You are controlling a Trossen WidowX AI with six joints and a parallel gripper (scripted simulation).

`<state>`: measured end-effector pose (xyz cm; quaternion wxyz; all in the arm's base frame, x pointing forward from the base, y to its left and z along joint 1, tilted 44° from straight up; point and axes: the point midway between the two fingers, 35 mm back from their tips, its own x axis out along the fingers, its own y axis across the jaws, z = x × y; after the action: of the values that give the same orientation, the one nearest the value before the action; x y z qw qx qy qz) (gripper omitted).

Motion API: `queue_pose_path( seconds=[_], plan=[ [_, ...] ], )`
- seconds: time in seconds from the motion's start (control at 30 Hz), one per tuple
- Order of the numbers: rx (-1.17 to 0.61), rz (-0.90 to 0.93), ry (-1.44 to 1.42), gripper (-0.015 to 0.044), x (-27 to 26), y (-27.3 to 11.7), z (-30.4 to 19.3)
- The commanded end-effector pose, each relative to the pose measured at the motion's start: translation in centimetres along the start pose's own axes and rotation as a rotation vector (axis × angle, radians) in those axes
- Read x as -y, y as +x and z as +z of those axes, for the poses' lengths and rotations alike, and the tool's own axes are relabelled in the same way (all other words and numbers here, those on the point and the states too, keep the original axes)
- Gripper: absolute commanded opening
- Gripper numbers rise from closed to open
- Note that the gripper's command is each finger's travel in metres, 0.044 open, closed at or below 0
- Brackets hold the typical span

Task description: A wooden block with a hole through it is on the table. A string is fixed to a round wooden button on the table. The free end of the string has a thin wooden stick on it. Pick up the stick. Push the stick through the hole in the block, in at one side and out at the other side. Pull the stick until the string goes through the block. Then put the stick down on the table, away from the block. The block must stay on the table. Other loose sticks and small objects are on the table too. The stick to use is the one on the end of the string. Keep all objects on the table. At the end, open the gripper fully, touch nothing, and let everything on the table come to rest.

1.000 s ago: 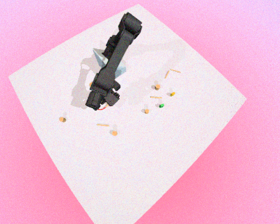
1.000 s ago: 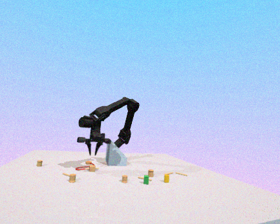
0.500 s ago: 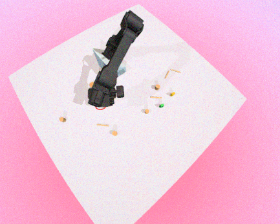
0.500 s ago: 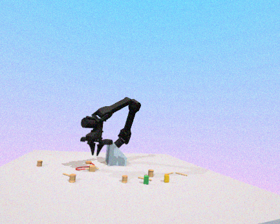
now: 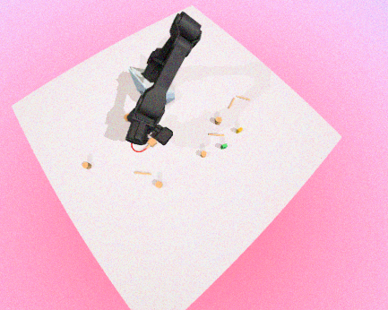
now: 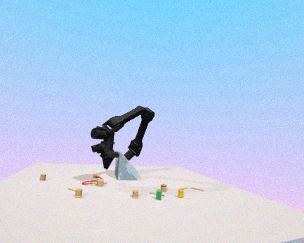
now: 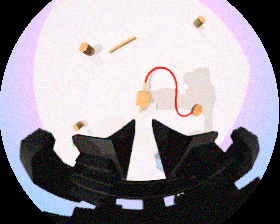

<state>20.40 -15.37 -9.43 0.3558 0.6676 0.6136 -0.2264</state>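
One end effector (image 6: 106,168) (image 7: 143,121) w/ fingers partly spread, nothing gripped, 1 red string (image 5: 139,151) (image 6: 89,182) (image 7: 175,87), 1 pierced wooden block (image 5: 151,142) (image 6: 100,182) (image 7: 143,98) on desk (image 5: 202,229) (image 6: 137,218) (image 7: 60,70)

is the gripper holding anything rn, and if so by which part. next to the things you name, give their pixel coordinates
Nothing is held: the gripper (image 5: 150,135) (image 6: 106,168) (image 7: 143,121) is partly open, with a gap between its fingertips, and the stick (image 7: 141,109) sits in the block (image 5: 151,142) (image 6: 100,182) (image 7: 143,98), outside the fingers.

Stick (image 7: 141,109) through wooden block (image 5: 151,142) (image 6: 100,182) (image 7: 143,99).
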Motion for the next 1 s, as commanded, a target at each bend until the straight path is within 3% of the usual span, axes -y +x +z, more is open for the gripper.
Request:
queue_pose_path(
  seconds=[0.0,0.97],
  plan=[
    [-0.001,0.005,0.124,0.0124,0.0,0.0,-0.4],
    [0.000,0.006,0.124,0.0124,-0.2,3.4,-0.2]
  ],
)
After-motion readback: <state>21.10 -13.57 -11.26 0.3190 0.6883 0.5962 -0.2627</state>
